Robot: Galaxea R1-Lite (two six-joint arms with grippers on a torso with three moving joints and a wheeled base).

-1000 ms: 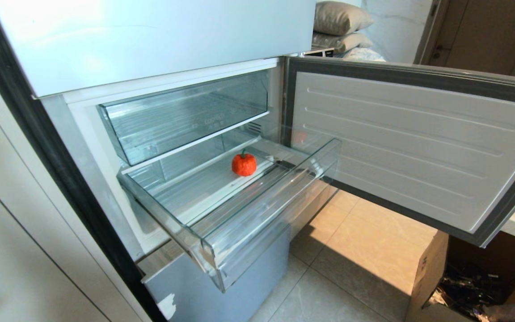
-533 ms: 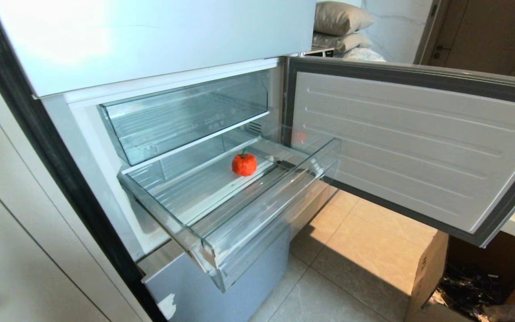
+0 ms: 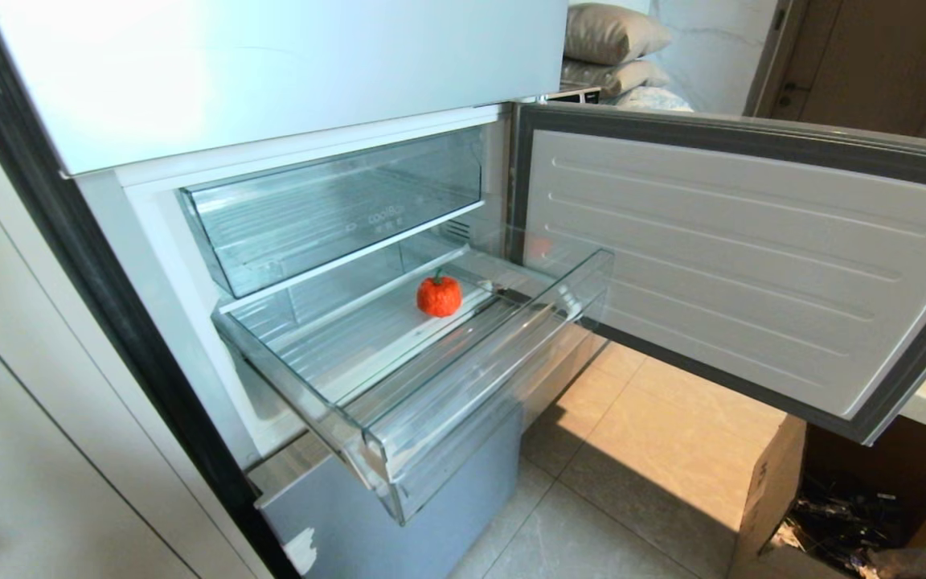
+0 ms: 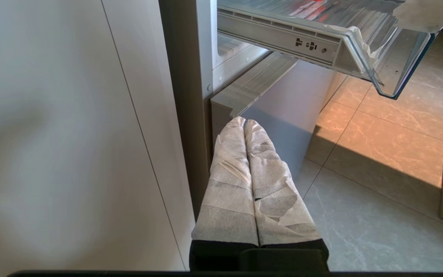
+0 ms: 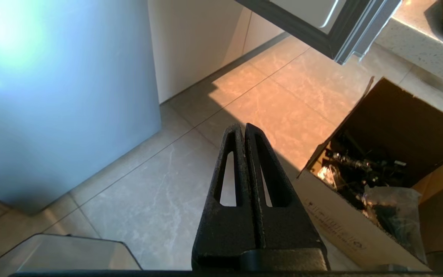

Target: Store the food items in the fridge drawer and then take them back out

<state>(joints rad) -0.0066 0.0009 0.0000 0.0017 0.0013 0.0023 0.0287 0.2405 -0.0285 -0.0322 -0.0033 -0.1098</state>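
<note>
The fridge drawer [image 3: 399, 378] stands pulled out from the open compartment, its clear front lip forward over the tiled floor [image 3: 640, 474]. One food item, a red tomato-like piece [image 3: 439, 295] with a short dark stem, sits upright on the ribbed drawer floor toward the back, apart from every wall. Above it, the taller clear drawer [image 3: 334, 205] is pushed in; faint lettering on its front cannot be read with certainty. The fridge door [image 3: 736, 257] hangs open at the right. Neither arm appears in the head view. The left hand [image 4: 244, 122], wrapped in pale tape, is clenched and empty, low beside the fridge base under the drawer rail. The right hand [image 5: 242, 127] is clenched, grasping nothing, above the floor near an open cardboard box [image 5: 379, 184] whose printed side marks are illegible.
</note>
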